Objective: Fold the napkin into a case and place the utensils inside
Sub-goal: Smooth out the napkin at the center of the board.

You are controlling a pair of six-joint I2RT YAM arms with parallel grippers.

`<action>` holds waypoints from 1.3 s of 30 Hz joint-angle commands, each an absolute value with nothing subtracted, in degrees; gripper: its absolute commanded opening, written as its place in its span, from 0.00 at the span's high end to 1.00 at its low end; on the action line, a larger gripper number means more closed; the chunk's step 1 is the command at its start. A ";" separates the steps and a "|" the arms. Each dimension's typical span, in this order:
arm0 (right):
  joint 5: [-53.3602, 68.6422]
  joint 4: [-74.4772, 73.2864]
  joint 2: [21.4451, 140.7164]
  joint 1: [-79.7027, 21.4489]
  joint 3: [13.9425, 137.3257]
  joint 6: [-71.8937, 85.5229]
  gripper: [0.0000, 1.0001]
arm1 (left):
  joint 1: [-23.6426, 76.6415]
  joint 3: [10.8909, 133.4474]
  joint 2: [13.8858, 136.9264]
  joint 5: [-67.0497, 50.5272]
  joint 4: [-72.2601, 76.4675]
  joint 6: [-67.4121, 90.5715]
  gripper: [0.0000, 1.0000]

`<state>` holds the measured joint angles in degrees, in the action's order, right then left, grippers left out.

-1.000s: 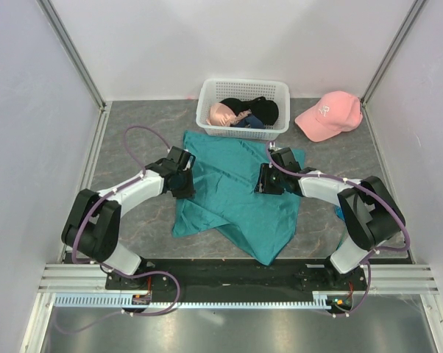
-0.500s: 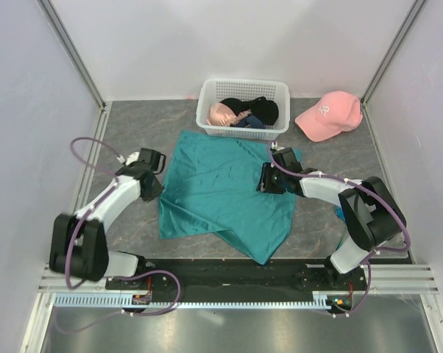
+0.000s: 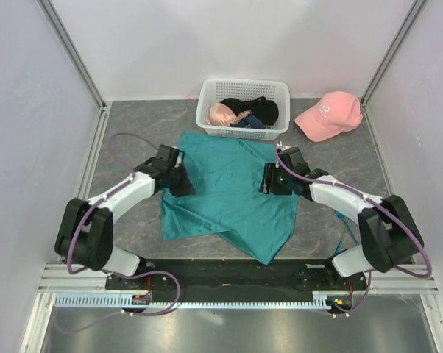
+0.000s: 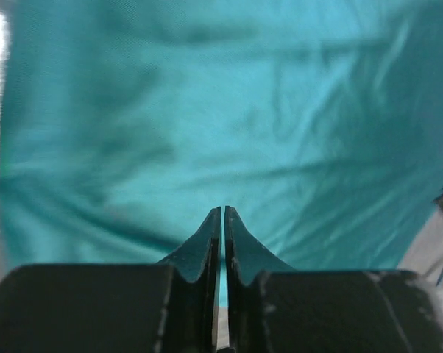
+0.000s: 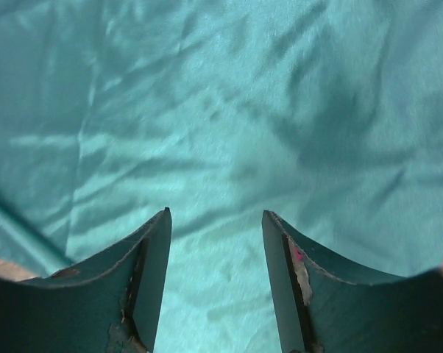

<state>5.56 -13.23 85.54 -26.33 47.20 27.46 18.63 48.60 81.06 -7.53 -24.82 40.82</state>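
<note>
Napkin (image 3: 229, 195): unfolded, rumpled, mid-table, just before white basket (image 3: 243, 86); pink cap (image 3: 328, 114) far right. Left gripper (image 3: 181, 184): jaws pressed together at its left edge. Right gripper (image 3: 268, 180): jaws parted, empty, over its right edge.

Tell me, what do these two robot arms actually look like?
The left arm and right arm have white tubular links between chunky black joints, each trailed by a thin purple cable. The left gripper and right gripper each end in two dark, curved, tapering fingers with scuffed edges.
</note>
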 commanded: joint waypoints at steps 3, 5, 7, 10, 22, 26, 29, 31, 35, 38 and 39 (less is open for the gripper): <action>2.73 -15.38 79.89 -26.46 43.07 29.18 0.40 | 31.19 51.33 83.24 -15.29 -20.83 39.90 0.92; 3.16 -15.21 81.12 -26.28 43.94 28.65 0.40 | 34.18 48.62 80.52 -12.76 -22.23 43.14 0.92; 3.08 -15.12 82.26 -26.11 44.73 28.57 0.41 | 35.41 44.41 75.97 -8.64 -23.29 46.91 0.98; 3.25 -14.06 83.23 -26.10 45.61 28.83 0.43 | 36.47 38.88 70.07 -1.00 -25.05 50.09 0.98; 2.29 -13.01 86.83 -26.10 49.13 28.92 0.46 | 36.47 35.25 71.36 8.78 -31.90 56.68 0.98; 0.88 -12.57 88.85 -25.93 50.27 29.44 0.46 | 36.56 34.63 74.35 9.05 -33.83 57.92 0.98; 0.35 -11.43 90.79 -25.49 50.36 29.97 0.46 | 36.47 34.45 75.32 8.97 -36.46 58.54 0.98; -0.97 -10.73 92.63 -25.14 50.80 30.15 0.46 | 36.39 35.07 74.62 9.14 -38.83 59.15 0.98; -1.93 -10.02 96.75 -24.44 52.64 29.97 0.47 | 36.30 35.51 72.95 9.23 -43.32 58.54 0.98; -3.24 -9.84 99.57 -24.00 55.10 29.45 0.47 | 36.04 36.04 73.12 9.40 -48.06 57.04 0.98; -3.43 -9.76 100.45 -23.91 55.98 29.18 0.47 | 35.95 35.77 73.04 9.32 -49.82 57.39 0.98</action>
<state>-0.49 -10.92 96.53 -24.51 52.64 29.69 36.23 35.53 73.36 7.05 -39.90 56.80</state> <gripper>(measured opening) 0.531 0.026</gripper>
